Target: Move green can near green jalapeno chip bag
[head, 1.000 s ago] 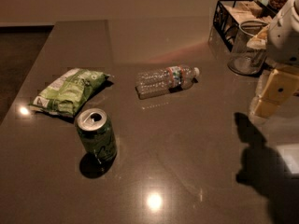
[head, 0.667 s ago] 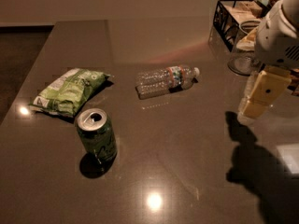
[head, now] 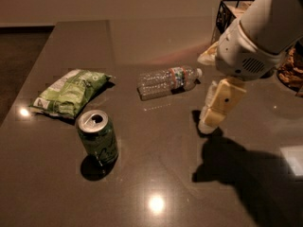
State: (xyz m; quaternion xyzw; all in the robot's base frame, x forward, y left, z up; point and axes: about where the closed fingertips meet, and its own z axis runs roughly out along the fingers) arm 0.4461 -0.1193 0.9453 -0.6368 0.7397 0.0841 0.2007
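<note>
The green can (head: 98,136) stands upright on the dark table (head: 52,193), toward the near left, its silver top with the opened tab facing up and a small shadow pooled at its base. Just beyond it, farther and a little more to the left, the green jalapeno chip bag (head: 71,92) lies flat and crinkled; the two are close, with only a narrow strip of tabletop between the bag's near edge and the can's rim. A clear plastic bottle (head: 168,82) lies on its side near the middle of the table, cap pointing right, well apart from the can. The gripper (head: 209,122) hangs on the right side, cream-coloured and angled down and to the left from the white arm (head: 258,37), its tip low over the table just right of the bottle and far from the can (it is fully open). It holds nothing visible. A black wire basket (head: 226,9) sits at the far right edge, partly hidden behind the arm, and the arm's broad shadow falls across the near right of the table.
</note>
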